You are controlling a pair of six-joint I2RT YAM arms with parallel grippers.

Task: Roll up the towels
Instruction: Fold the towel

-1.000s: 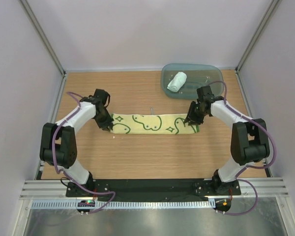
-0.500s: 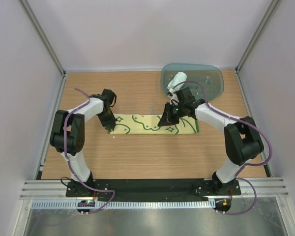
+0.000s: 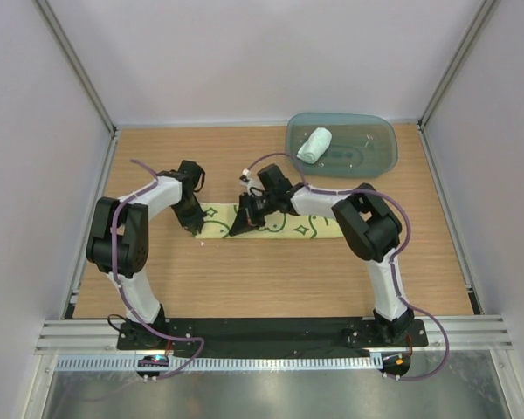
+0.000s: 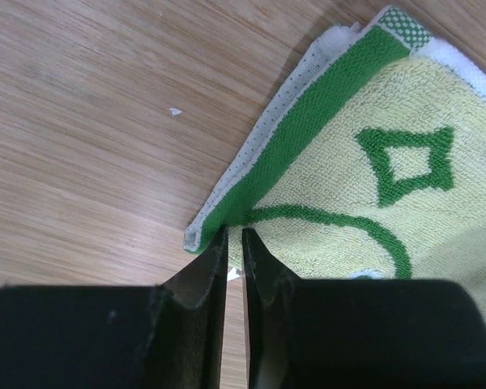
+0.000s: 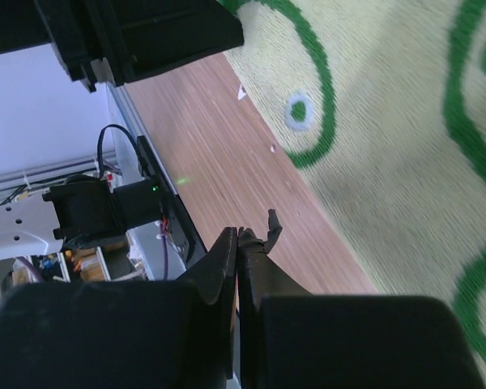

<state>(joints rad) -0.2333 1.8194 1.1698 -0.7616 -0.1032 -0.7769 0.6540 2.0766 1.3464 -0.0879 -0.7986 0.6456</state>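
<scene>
A pale yellow towel (image 3: 288, 229) with green line drawings and a green hem is lying flat across the middle of the wooden worktop (image 3: 271, 279), its long sides running parallel to the near edge. A plain mint-white towel (image 3: 314, 144) is sitting as a finished roll inside the translucent teal plastic tray (image 3: 375, 144) at the far right corner.

The left claw (image 4: 235, 237) is resting at the left end of the yellow towel, clenched down to a thin slit right at the green hem. I cannot tell whether any cloth is caught in it. The right claw (image 5: 237, 232) is reaching far over towards the left part of the same towel, near its near edge. It is clenched tight, with nothing showing between the fingers.

By my reading, one towel is done and the roll of the second is only getting started at its left end. The next move is calling for a sure pinch on that hem, then turning it over onto the cloth evenly across its width. An uneven start would likely give a skewed, loose roll.
</scene>
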